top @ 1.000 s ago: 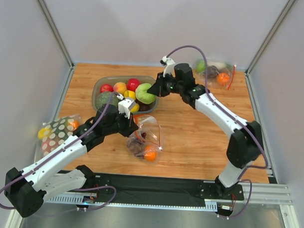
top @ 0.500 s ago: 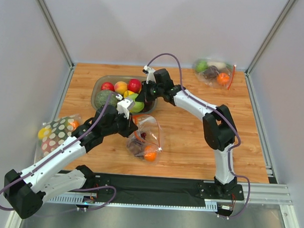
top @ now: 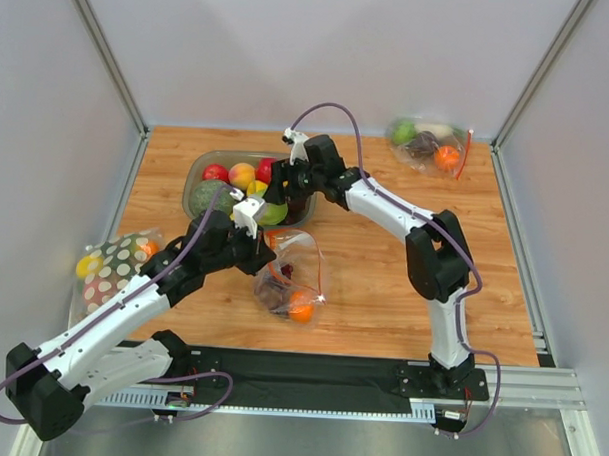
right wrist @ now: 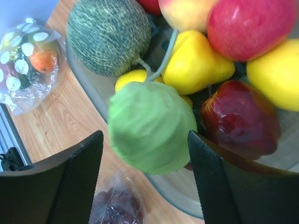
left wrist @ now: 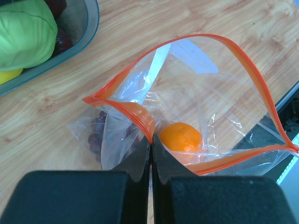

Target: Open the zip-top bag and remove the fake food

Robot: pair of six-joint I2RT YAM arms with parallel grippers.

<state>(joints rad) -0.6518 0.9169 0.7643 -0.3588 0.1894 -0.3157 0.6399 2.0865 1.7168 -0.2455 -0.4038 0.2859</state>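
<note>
**Bag pinched agape, green fruit at the bowl**
The left claw [left wrist: 150, 148] pinches the zip-top bag [left wrist: 210, 88] by its rim on the surface [top: 383, 271], orange [left wrist: 181, 137] and grape bunch [left wrist: 95, 135] inside. Beyond, the right claw [right wrist: 145, 136], spread around the light green fruit [right wrist: 149, 123] over the bowl [top: 193, 174], should lift straight clear.

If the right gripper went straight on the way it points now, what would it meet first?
Probably the light green fruit, centred ahead of the open right gripper, by the rim of the bowl; depth is unclear.
</note>
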